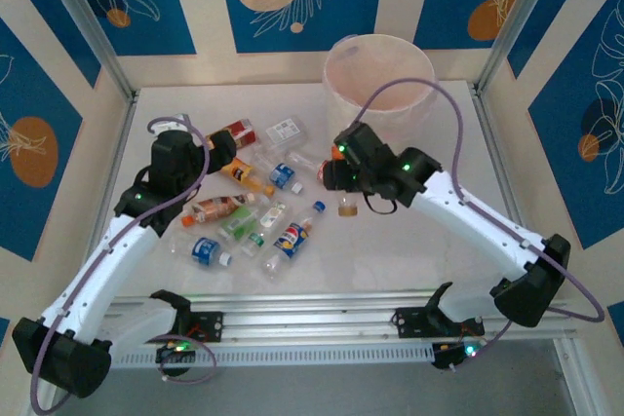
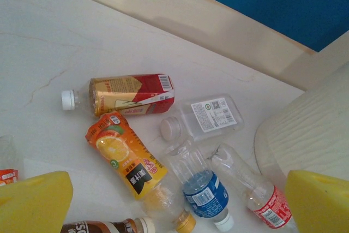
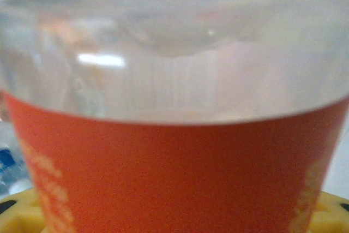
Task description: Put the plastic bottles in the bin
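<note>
Open tabletop (image 1: 375, 260) right of the bottle cluster (image 1: 291, 239); bin (image 1: 341, 85) at the far edge.

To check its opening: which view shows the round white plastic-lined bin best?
Top external: the round white plastic-lined bin appears whole, rim and opening visible. Left wrist catches part of its white wall.

We saw a white, faintly veined table (image 1: 409, 260) with the bin (image 1: 336, 85) standing at its far side. The plastic bottles (image 1: 219, 208) lay on their sides to the left of the bin and nearer us than it. A red-labelled bottle (image 2: 256, 186) lay near the bin's foot. Farther from the bin lay a blue-labelled bottle (image 2: 202, 186) and a flat clear bottle (image 2: 210, 115), then an orange juice bottle (image 2: 128, 159) and a red-and-gold bottle (image 2: 128, 95).
</note>
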